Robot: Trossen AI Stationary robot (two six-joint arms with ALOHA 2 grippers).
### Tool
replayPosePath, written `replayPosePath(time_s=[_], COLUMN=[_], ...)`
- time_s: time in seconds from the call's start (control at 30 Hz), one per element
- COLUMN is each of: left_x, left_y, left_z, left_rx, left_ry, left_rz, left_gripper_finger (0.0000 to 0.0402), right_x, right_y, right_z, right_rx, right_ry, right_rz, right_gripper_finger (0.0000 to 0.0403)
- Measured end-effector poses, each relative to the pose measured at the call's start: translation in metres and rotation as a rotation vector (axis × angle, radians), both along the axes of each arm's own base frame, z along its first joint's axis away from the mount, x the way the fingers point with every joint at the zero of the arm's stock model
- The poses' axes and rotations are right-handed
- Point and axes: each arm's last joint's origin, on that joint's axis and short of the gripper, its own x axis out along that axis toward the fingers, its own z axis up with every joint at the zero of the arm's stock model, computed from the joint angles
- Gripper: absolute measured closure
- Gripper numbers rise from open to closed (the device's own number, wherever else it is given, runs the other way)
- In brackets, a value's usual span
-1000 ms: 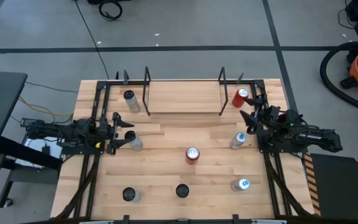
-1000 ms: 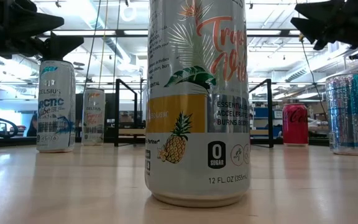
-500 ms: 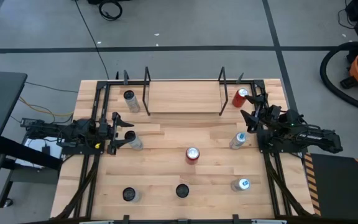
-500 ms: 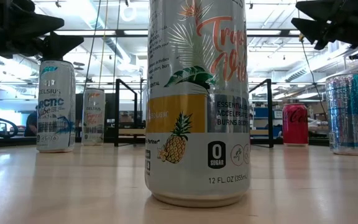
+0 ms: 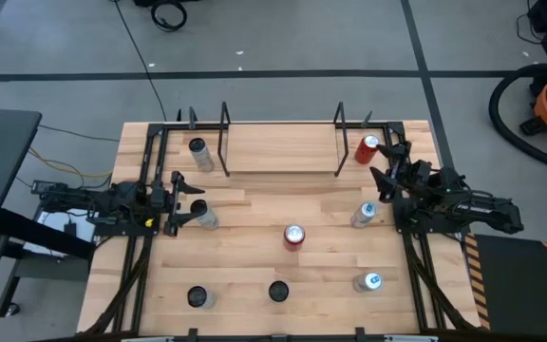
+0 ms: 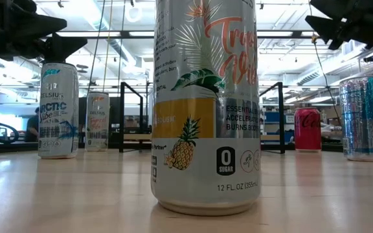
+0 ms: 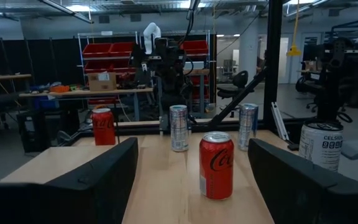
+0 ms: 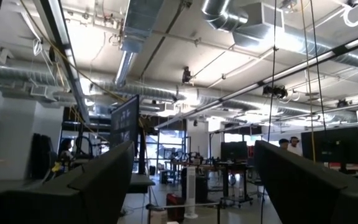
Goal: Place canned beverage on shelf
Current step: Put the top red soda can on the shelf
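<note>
Cans: eight, perhaps, around one shelf point(image 5: 281, 150) (both pincers point(image 5: 180, 199) point(image 5: 384, 167) spread).

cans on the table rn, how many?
8. Left: can, can, can. Middle: red can, can. Right: red can, can, can. None on the shelf.

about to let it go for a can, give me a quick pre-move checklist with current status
1. Shelf board free for a can: ok, nothing stands on it.
2. Left gripper open and holding nothing: ok, a silver can sits just ahead of its fingers.
3. Right gripper open and holding nothing: ok, raised and tilted up; its wrist view shows ceiling and the room beyond.
4. Cans upright: ok, including the red can mid-table and the red can by the shelf.
5. Right gripper lined up on a can: not ok.
6. Clear path from silver can to shelf: cannot tell.
</note>
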Motion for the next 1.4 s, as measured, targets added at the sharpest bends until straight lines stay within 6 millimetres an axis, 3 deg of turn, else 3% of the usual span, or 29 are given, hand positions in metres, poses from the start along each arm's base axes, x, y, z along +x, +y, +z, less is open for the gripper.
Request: replayPosePath(time_s=[0.43,0.73,0.93,1.1,1.4], left_x=[0.000,0.000,-0.001,-0.003,-0.005], left_y=[0.001,0.001,0.003,0.004,0.005], left_z=[-0.002,-0.003,0.005,0.011,0.018], left_rx=[-0.089,-0.140,-0.146,-0.105,-0.050], left_ry=[0.022,0.030,-0.055,-0.117,-0.186], left_rz=[0.027,0.021,0.066,0.108,0.135], left_gripper_finger=[0.0095,0.0095,0.0095,0.0095,0.0095], right_x=[0.001,0.003,-0.001,-0.005,-0.004], right_y=[-0.002,-0.002,-0.009,-0.012,-0.020], right_z=[-0.002,-0.006,-0.004,0.014,0.069], right_rx=[0.154,0.151,0.175,0.196,0.287], right_ry=[-0.025,0.019,0.038,0.126,0.333], right_rz=[0.041,0.032,-0.271,-0.440,-0.687], right_gripper_finger=[0.0062,0.0062,0.0062,0.0062,0.0062])
